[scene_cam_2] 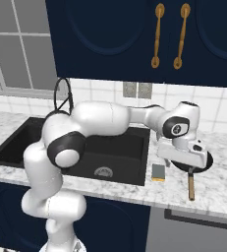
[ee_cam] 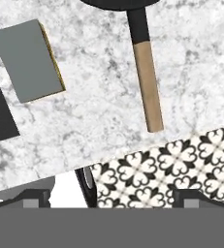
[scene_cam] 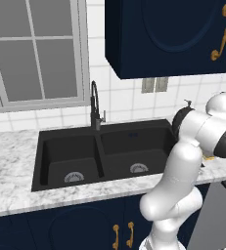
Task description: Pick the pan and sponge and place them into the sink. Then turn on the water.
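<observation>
The black pan (scene_cam_2: 201, 162) lies on the marble counter right of the sink (scene_cam_2: 116, 153), its tan handle (scene_cam_2: 190, 187) pointing toward the counter's front edge. The sponge (scene_cam_2: 158, 171) lies flat between the pan and the sink's right rim. My gripper (scene_cam_2: 184, 161) hangs well above the counter's front edge, partly hiding the pan. In the hand view the sponge (ee_cam: 28, 60) shows its grey face at upper left and the pan handle (ee_cam: 147, 82) runs down the middle. The gripper (ee_cam: 111, 197) is open, its fingertips wide apart with nothing between them. The black faucet (scene_cam: 95, 105) stands behind the two basins of the sink (scene_cam: 100, 146).
The counter's front edge (ee_cam: 133, 152) lies just past the handle's end, with patterned floor (ee_cam: 181, 169) below. A dark blue wall cabinet (scene_cam_2: 134, 39) hangs over the work area. My own arm (scene_cam_2: 110, 120) reaches across the right basin. A window (scene_cam: 31, 49) is at the far left.
</observation>
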### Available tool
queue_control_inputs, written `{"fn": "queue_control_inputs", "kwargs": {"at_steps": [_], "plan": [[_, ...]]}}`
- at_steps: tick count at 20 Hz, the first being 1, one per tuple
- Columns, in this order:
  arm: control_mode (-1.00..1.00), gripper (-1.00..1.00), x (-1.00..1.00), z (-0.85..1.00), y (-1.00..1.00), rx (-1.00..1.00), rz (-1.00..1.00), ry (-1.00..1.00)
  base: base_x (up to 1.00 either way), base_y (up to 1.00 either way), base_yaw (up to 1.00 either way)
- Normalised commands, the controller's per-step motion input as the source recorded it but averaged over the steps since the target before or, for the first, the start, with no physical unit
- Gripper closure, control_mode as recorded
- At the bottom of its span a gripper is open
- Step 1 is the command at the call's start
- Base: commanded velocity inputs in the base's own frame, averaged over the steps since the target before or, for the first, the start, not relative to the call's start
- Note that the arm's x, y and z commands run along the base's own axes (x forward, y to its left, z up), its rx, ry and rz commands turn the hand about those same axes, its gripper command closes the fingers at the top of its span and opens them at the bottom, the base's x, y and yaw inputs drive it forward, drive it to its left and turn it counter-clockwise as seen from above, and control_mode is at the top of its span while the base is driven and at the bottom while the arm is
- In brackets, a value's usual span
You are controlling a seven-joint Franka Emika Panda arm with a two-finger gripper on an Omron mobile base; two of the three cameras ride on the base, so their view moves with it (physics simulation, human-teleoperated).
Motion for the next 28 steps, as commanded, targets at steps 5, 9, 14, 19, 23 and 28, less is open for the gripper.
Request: {"fn": "queue_control_inputs", "kwargs": {"at_steps": [5,9,14,19,23,28], "plan": [[-1.0,-1.0,0.33,-0.3,-0.13,0.05,0.08,0.0,0.0,0.0,0.0],[-1.0,-1.0,0.14,-0.18,-0.09,0.08,0.24,0.0,0.0,0.0,0.0],[-1.0,-1.0,0.07,-0.22,-0.03,0.02,0.1,0.0,0.0,0.0,0.0],[-1.0,-1.0,0.14,-0.3,0.0,0.0,0.0,0.0,0.0,0.0,0.0],[-1.0,-1.0,0.21,-0.36,0.0,0.0,0.0,0.0,0.0,0.0,0.0],[-1.0,-1.0,0.31,-0.24,-0.25,0.0,0.0,0.0,0.0,0.0,0.0]]}}
